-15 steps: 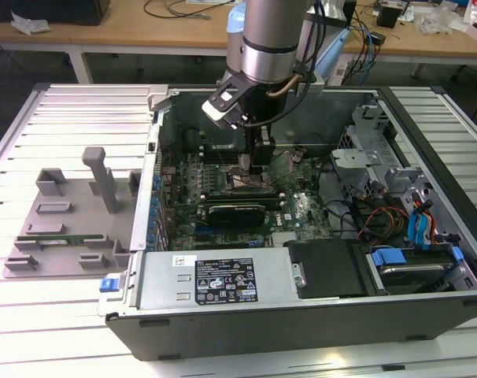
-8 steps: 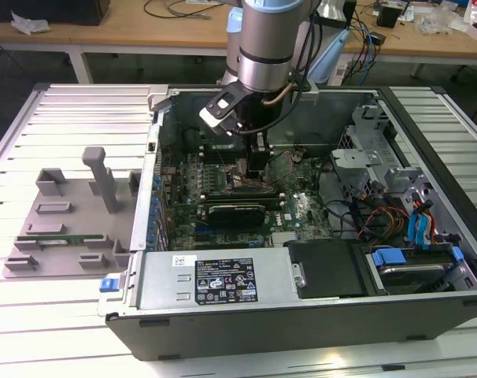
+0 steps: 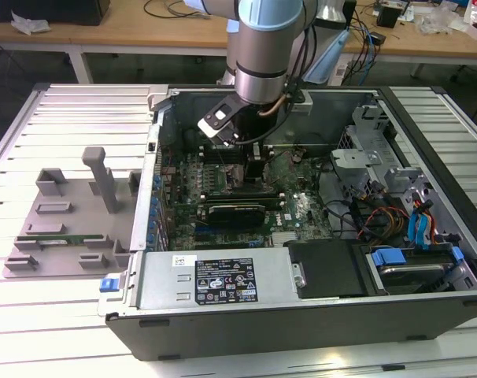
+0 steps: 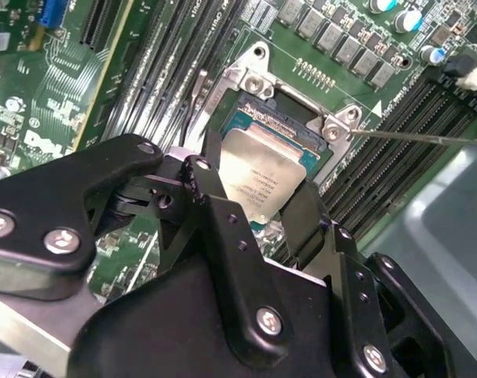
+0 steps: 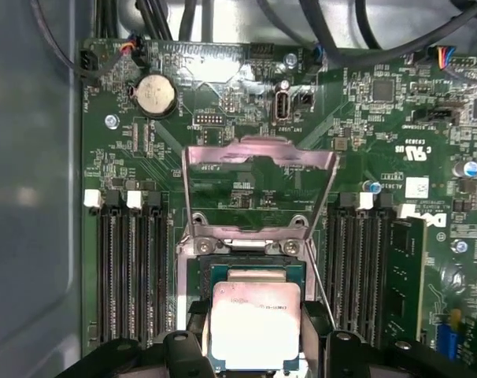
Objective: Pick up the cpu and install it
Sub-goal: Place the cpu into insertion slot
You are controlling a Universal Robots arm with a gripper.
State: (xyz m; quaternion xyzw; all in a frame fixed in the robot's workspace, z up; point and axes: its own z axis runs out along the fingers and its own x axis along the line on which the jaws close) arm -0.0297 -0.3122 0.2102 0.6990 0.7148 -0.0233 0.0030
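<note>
Currently the arm (image 3: 262,55) reaches down into the open computer case (image 3: 301,311), over the motherboard (image 3: 223,185). In both wrist views the gripper (image 4: 254,193) is fairly wide open around the cpu (image 4: 262,173), one black finger (image 5: 193,316) on each opposite edge of the chip. The silver heat-spreader faces up.

Position of the cpu (image 5: 254,323): directly over the socket (image 5: 256,272), between the two banks of memory slots (image 5: 128,268). In the second wrist view the chip looks tilted against the socket frame, so I judge it not yet seated. Whether one edge already touches the socket cannot be determined.

Status of the task:
- Pick-up: done. The chip is clear of the grey tray (image 3: 65,220) at the exterior view's left.
- Transfer to the socket: done, as far as can be judged.
- Seating: not complete.
- Locking: not done. The load plate (image 5: 258,185) stands raised and the retention lever (image 4: 427,135) is released.
</note>
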